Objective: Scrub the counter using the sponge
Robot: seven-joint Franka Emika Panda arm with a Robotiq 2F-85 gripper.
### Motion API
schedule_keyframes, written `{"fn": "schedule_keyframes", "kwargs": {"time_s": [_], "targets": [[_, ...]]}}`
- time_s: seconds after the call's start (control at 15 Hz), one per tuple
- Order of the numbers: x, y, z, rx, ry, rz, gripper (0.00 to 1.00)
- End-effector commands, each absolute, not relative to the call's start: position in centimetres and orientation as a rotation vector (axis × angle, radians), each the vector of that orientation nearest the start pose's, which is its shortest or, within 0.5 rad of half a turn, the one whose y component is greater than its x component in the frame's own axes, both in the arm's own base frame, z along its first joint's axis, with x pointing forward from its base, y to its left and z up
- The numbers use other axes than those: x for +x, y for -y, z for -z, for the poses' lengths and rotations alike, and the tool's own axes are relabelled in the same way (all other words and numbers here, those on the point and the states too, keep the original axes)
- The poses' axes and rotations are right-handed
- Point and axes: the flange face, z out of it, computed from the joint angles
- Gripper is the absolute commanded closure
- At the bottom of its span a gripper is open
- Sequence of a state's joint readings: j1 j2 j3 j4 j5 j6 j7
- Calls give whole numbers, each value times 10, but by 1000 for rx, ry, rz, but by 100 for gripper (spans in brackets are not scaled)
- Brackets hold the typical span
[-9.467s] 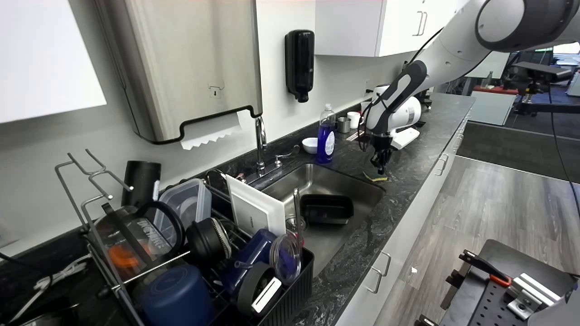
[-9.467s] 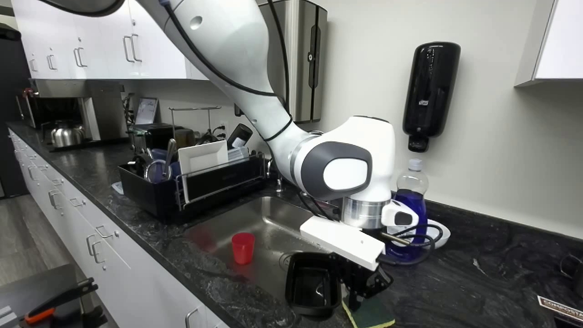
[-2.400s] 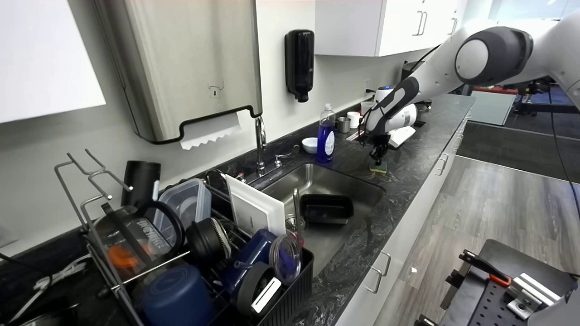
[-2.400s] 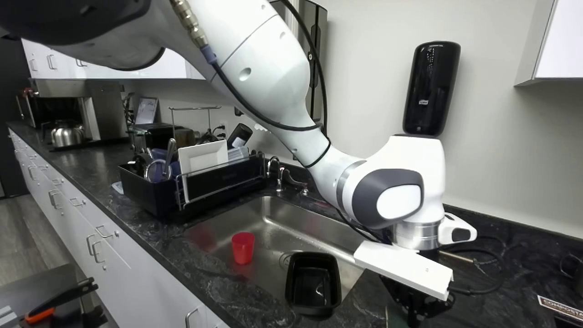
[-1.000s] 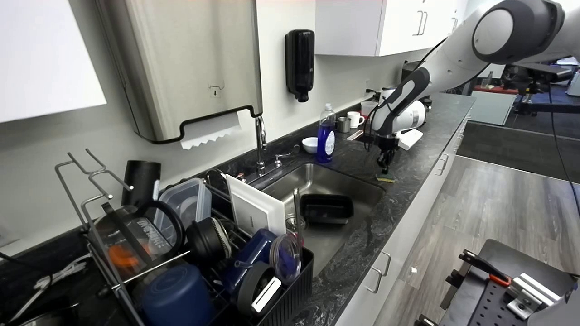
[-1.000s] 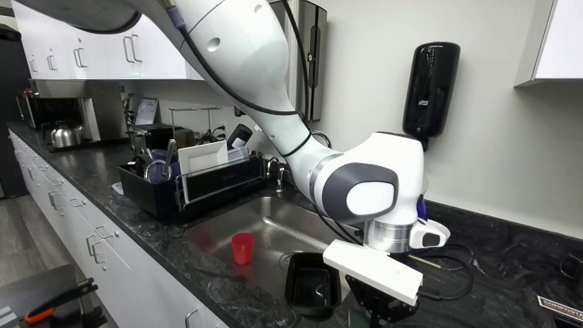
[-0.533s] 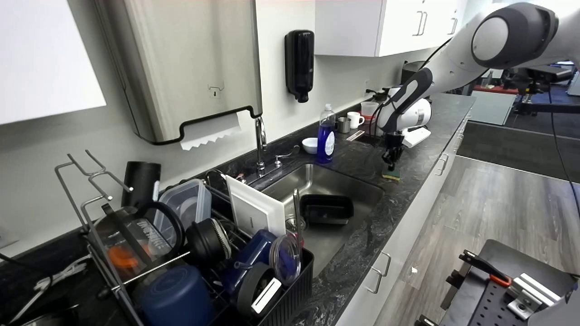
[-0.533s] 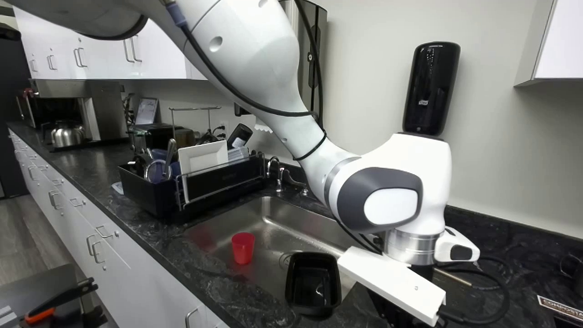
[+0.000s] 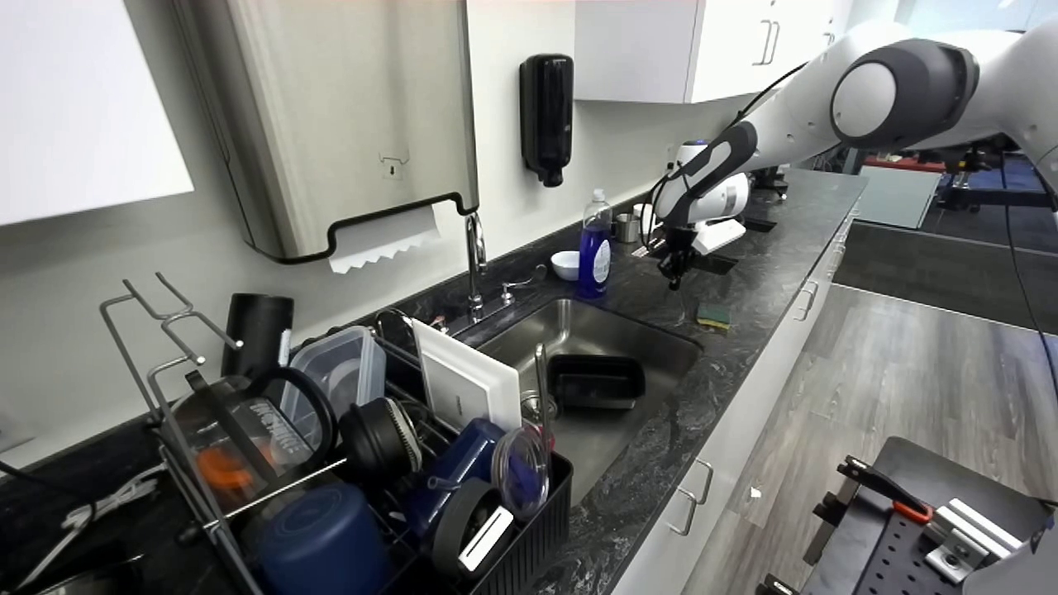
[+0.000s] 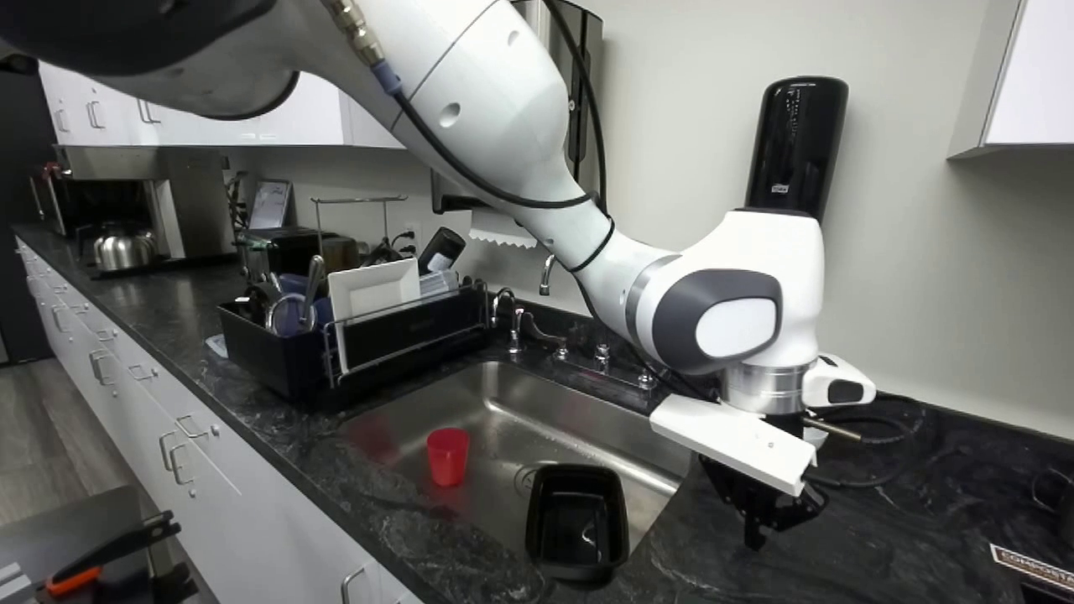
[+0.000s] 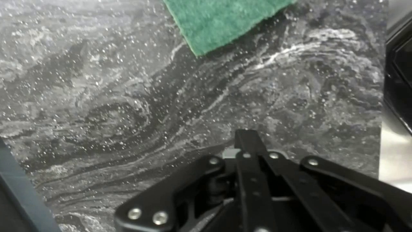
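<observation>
Sponge (image 9: 713, 315) lies green side up on the counter (image 11: 112, 90), near the sink (image 9: 595, 330) — gripper (image 9: 674, 283) hangs over the counter, clear of the sponge — jaws pressed together.

Facing opposite ways along the counter (image 9: 645, 463), both exterior views share the sink (image 10: 520, 428); in an exterior view the dish rack (image 9: 541, 521) is near, at seven o'clock. The wrist view looks down closely.

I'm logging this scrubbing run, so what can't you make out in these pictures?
Sponge: partly cut off by the wrist view's top edge.
White mug: partly hidden by the arm in an exterior view.
Sign: wording cut off by an exterior view's right edge.
Bottle label: print too small in an exterior view.
</observation>
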State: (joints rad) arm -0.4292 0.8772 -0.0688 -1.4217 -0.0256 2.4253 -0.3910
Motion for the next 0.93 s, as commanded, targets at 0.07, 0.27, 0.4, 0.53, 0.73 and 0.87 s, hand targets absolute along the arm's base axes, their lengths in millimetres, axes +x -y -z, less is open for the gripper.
{"fn": "schedule_keyframes", "kwargs": {"time_s": [0.07, 0.27, 0.4, 0.53, 0.73, 0.87], "targets": [[657, 319, -200, -3216, -39, 55, 100], [643, 309, -221, -3192, -7, -14, 67], [632, 307, -238, -3179, 5, -38, 53], [622, 303, -252, -3173, 14, -61, 39], [608, 295, -264, -3168, 31, -80, 18], [600, 289, -268, -3165, 45, -90, 4]]}}
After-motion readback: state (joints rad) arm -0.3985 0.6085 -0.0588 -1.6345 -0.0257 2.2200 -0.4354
